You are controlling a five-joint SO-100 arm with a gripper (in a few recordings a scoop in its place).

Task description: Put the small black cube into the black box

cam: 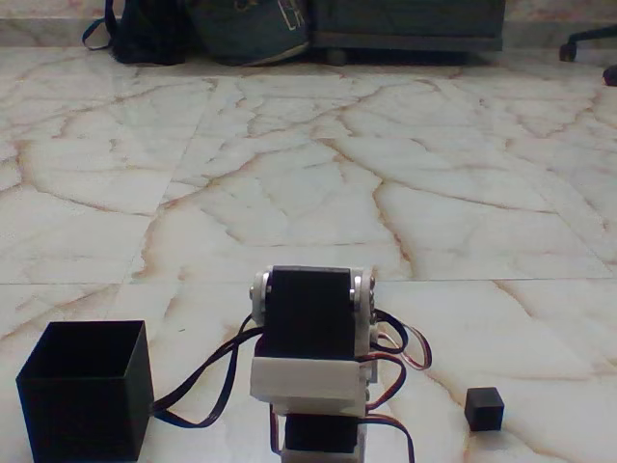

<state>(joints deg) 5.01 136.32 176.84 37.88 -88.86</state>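
The small black cube (484, 408) rests on the marble floor at the lower right of the fixed view. The black box (85, 399), topless and thin-walled, stands at the lower left with its opening facing up. Between them, at the bottom centre, rises the robot arm (313, 362), seen as black servo blocks in a white mount with looping wires. Its gripper fingers are hidden from this angle. The cube lies to the right of the arm and the box to its left, both apart from it.
Marble floor tiles (308, 193) stretch away behind the arm. Bags (202, 29) and dark furniture (405, 24) line the far wall, and a chair base (588, 43) shows at the top right.
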